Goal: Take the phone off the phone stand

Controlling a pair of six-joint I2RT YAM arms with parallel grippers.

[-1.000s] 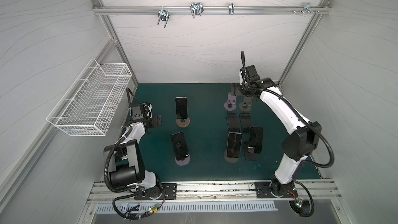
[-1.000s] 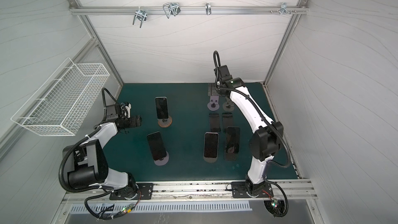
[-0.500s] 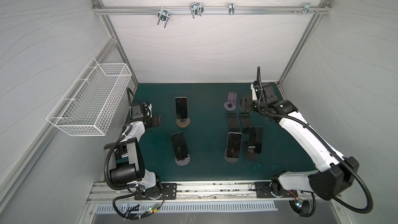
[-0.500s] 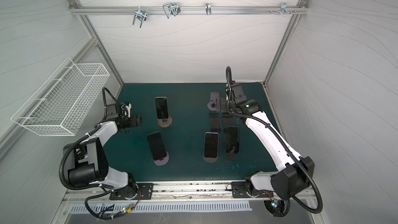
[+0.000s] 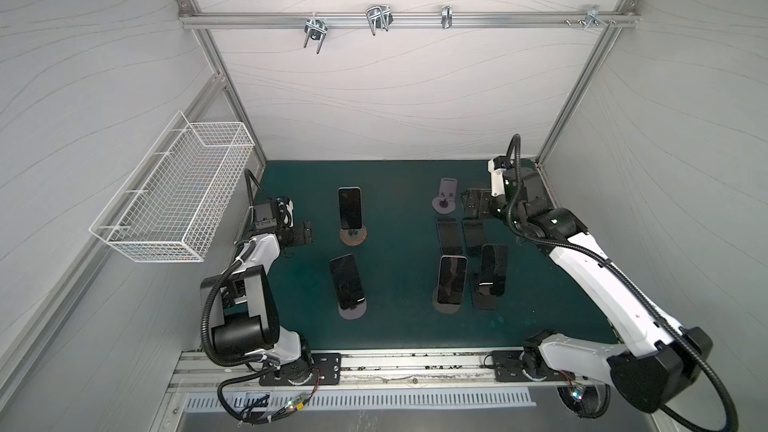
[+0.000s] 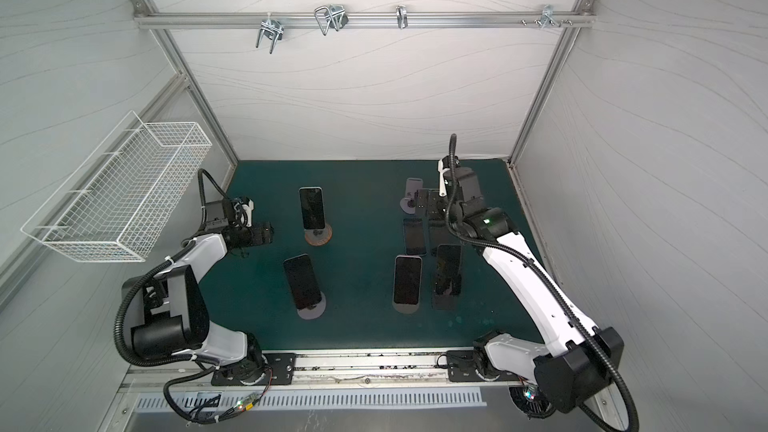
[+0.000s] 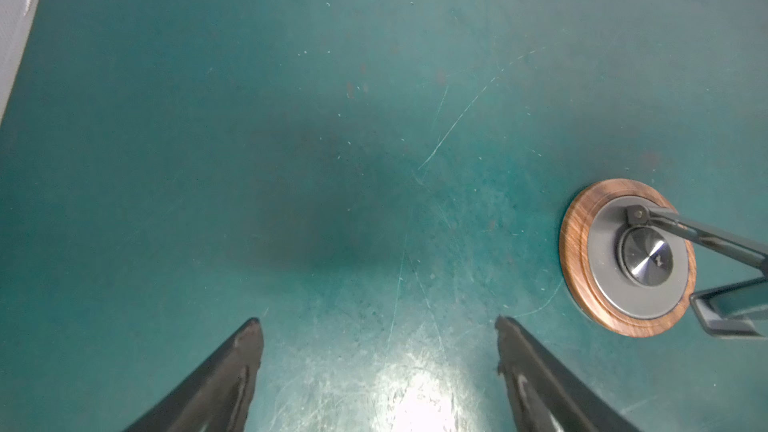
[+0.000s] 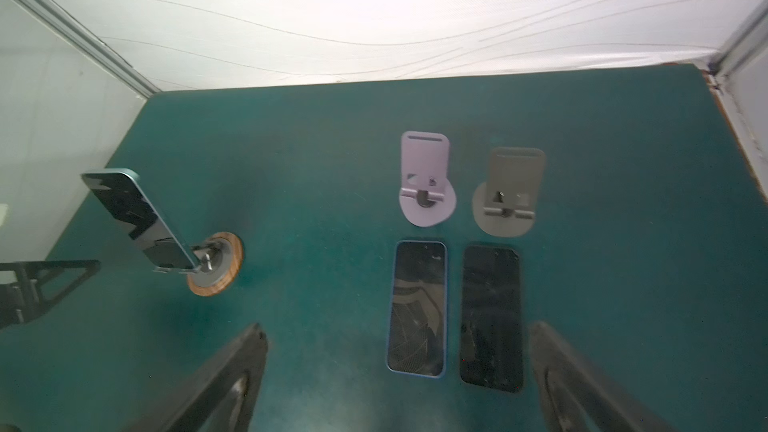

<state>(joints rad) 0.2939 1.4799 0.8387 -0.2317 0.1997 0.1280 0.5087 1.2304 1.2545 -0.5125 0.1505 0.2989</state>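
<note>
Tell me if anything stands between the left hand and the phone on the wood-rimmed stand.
Nothing visible does: only bare green mat lies between the left hand and the phone, which leans on its wood-rimmed stand.

A: Any text, labels, brands or numbers legible?
B: None. One small pale mark on the metal disc point(image 7: 646, 256) of the wood-rimmed stand point(image 7: 571, 243), too tiny to read.

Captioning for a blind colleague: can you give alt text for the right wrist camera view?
A blue-cased phone and a black phone lie flat side by side on the green mat, before an empty lilac stand and grey stand. The open right pincer shows in the foreground; apart, a leaning phone sits on a wood-ringed stand.
</note>
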